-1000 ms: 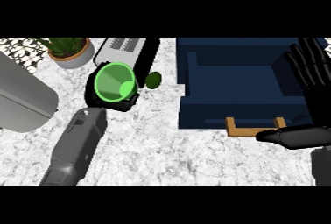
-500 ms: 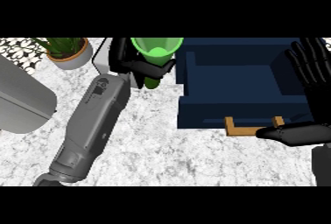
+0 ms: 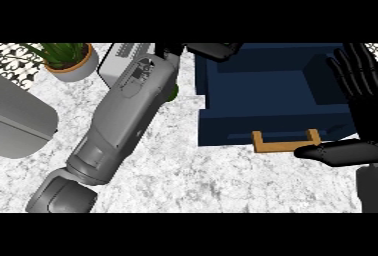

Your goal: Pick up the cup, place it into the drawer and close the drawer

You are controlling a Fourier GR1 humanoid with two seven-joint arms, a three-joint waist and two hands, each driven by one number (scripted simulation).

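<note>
Taking the open navy drawer [image 3: 273, 100] as the mark, the left robot hand [image 3: 210, 50] sits at its far-left corner, fingers too hidden to tell their set, the cup unseen and presumably carried there, while the right robot hand [image 3: 358, 75] rests open, fingers apart, along the drawer's right side.

The open drawer [image 3: 273, 90] lies unobstructed; potted plant [image 3: 70, 60] stands far left.

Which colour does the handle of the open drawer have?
The handle is light wooden brown, set against the dark blue drawer; only the head view shows it.
</note>
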